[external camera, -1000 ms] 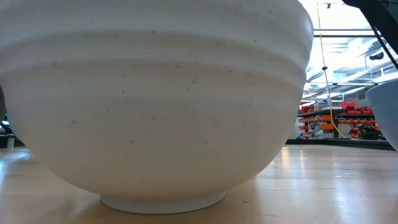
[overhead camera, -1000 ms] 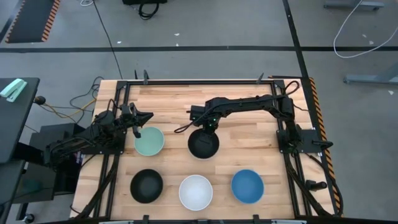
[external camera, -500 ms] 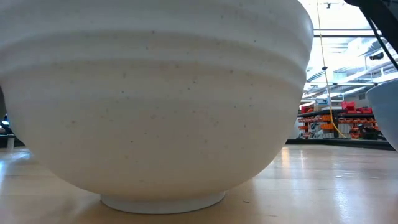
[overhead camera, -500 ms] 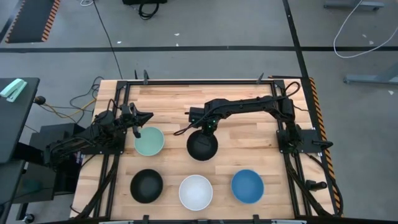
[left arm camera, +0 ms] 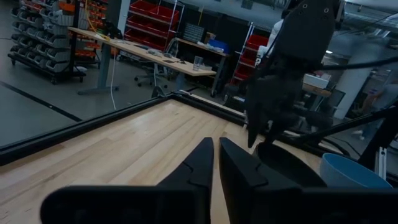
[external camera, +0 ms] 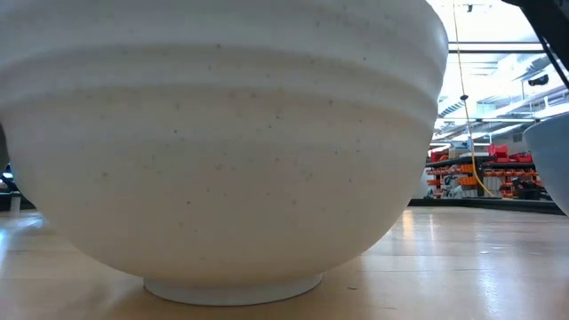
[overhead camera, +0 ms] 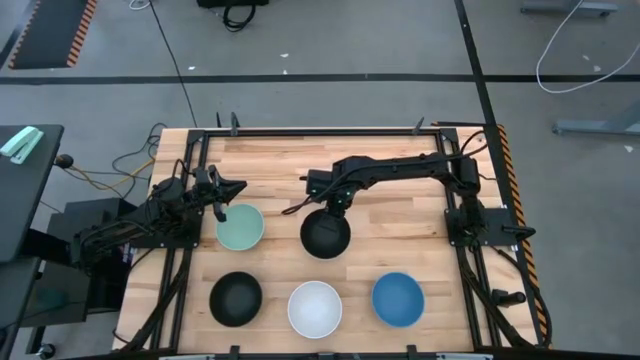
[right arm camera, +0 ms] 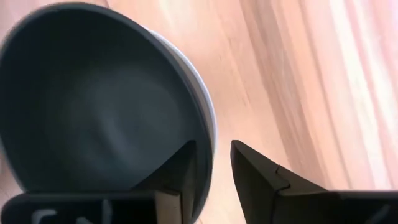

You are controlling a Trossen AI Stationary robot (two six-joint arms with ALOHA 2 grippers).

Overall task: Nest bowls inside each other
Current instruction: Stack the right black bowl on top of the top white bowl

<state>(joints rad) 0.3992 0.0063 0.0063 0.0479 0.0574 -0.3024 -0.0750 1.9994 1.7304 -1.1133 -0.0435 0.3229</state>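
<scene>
In the high view, a mint green bowl (overhead camera: 240, 227) and a black bowl (overhead camera: 326, 235) stand mid-table. Another black bowl (overhead camera: 236, 298), a white bowl (overhead camera: 315, 308) and a blue bowl (overhead camera: 398, 298) stand in a row near the near edge. The right wrist view shows the mid-table black bowl (right arm camera: 99, 99) sitting inside a white bowl, whose rim (right arm camera: 208, 121) shows around it. My right gripper (overhead camera: 338, 207) is part open at this pair's far rim. My left gripper (overhead camera: 222, 205), shut, hovers over the mint bowl's far-left rim. My right gripper (right arm camera: 213, 146) straddles the far rim of the black bowl (right arm camera: 198, 134) together with the white rim around it. One finger (right arm camera: 183, 168) is inside the black bowl and the other (right arm camera: 255, 171) is outside the white one. The fingers come from above, pointing down.
The low view is filled by the white bowl (external camera: 222, 151) near the near edge, with the blue bowl's side (external camera: 551, 151) at the right. A black frame (overhead camera: 330, 132) edges the table. Bare wood lies at the far side and to the right of the black bowl.
The right gripper has opened partway and risen slightly at the mid-table black bowl. The left arm and the other bowls have kept still.
</scene>
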